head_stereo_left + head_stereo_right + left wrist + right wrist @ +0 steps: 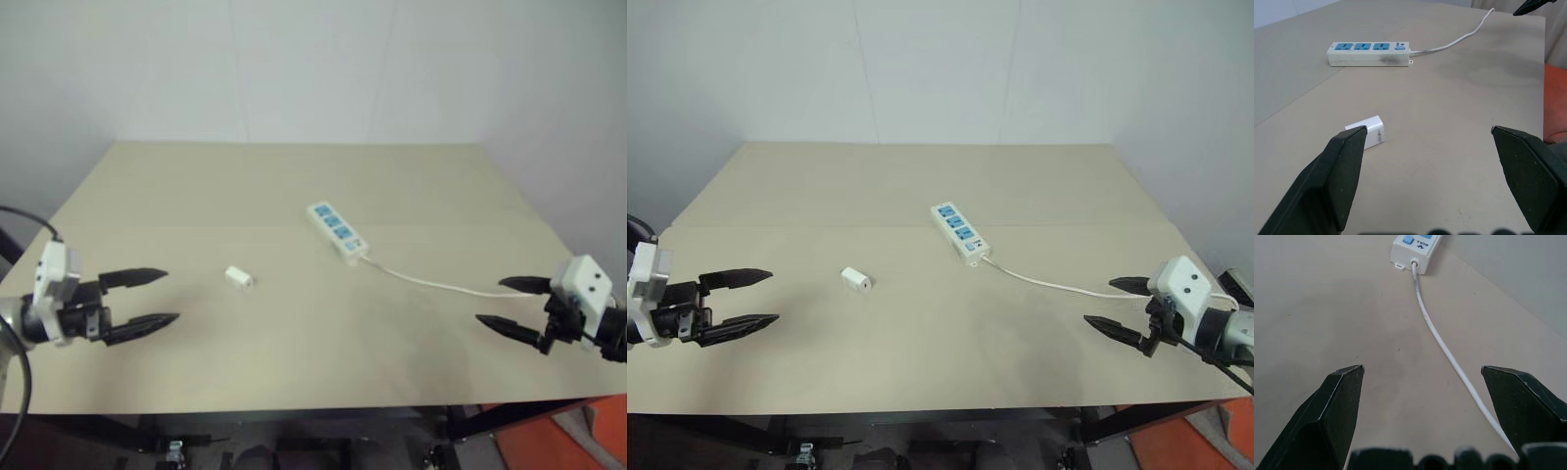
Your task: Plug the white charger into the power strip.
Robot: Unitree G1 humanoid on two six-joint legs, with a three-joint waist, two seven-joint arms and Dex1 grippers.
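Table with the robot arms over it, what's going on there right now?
Nothing is being handled yet. The left gripper and right gripper both hang open at opposite sides of the table, holding nothing. The white charger lies loose on the tabletop, nearer the left gripper. The power strip lies apart from it, its cord trailing toward the right gripper. The charger is not plugged in.
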